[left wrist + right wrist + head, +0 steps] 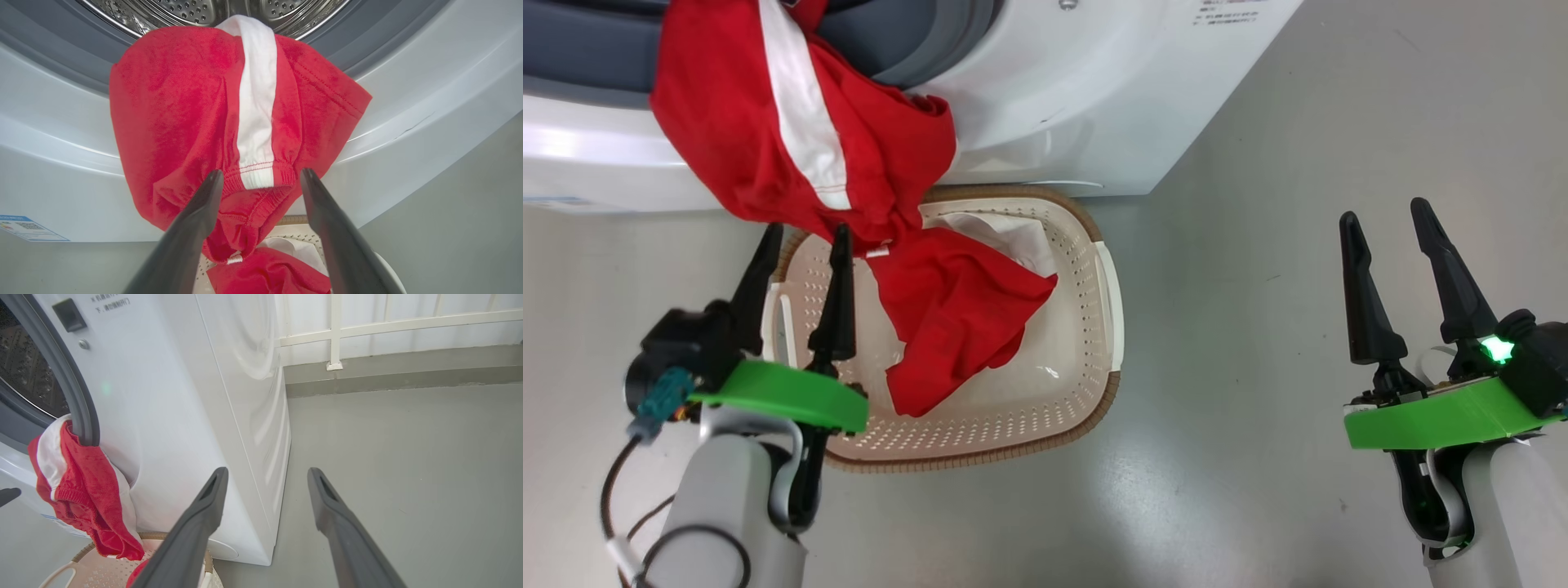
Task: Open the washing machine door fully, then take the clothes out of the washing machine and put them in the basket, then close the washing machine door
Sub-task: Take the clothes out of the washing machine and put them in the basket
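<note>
1. Left end effector [805,237]: fingers apart, empty, poised over the basket [1112,327] just short of the hanging clothes [800,122].
2. Right end effector [1384,211]: apart, empty, parked well aside over the floor.
3. Clothes drape over the washing machine [1078,106] opening, caught on its grey ring [81,396]; lower red part lies in the basket.
4. Basket sits against the machine front, likely so cloth drops straight in.
</note>
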Controlling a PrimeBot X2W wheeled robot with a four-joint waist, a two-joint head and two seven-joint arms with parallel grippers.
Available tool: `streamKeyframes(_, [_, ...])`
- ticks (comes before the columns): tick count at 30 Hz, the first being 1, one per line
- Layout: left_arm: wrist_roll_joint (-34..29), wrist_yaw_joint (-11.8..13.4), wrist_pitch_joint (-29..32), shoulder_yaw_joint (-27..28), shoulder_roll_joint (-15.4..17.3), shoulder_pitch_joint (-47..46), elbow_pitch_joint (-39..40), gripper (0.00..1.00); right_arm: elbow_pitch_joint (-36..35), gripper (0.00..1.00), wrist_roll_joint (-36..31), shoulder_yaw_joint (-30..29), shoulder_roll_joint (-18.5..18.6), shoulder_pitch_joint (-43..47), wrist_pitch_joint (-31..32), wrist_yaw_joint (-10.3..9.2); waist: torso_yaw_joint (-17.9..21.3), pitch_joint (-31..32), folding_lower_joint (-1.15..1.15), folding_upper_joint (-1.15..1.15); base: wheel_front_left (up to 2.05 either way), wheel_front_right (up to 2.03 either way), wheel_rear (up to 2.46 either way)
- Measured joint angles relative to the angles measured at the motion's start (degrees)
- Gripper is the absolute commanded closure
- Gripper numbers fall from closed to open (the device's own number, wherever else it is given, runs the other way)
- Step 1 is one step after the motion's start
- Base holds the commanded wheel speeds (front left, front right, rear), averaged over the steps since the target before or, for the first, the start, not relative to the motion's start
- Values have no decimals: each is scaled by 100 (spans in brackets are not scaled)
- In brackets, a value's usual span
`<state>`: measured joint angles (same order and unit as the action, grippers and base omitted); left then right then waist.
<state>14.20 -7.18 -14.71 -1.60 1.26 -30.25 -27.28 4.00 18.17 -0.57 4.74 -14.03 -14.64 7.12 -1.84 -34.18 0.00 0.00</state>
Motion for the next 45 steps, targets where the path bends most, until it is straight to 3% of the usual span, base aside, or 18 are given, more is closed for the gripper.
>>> streamKeyframes(18, [2, 0, -1, 397, 13, 1254, 1818, 0, 12, 0, -4, -5, 30, 115, 0, 0, -38, 66, 0, 0, 0, 0, 0])
streamKeyframes(37, [8, 13, -1, 354, 13, 1251, 1950, 0, 11, 0, -4, -12, 32, 115, 0, 0, -42, 51, 0, 0, 0, 0, 0])
streamKeyframes(45, [-26, 13, -1, 316, 12, 586, 1708, 0, 12, 0, -4, -11, 31, 103, 0, 0, -49, -19, 0, 0, 0, 0, 0])
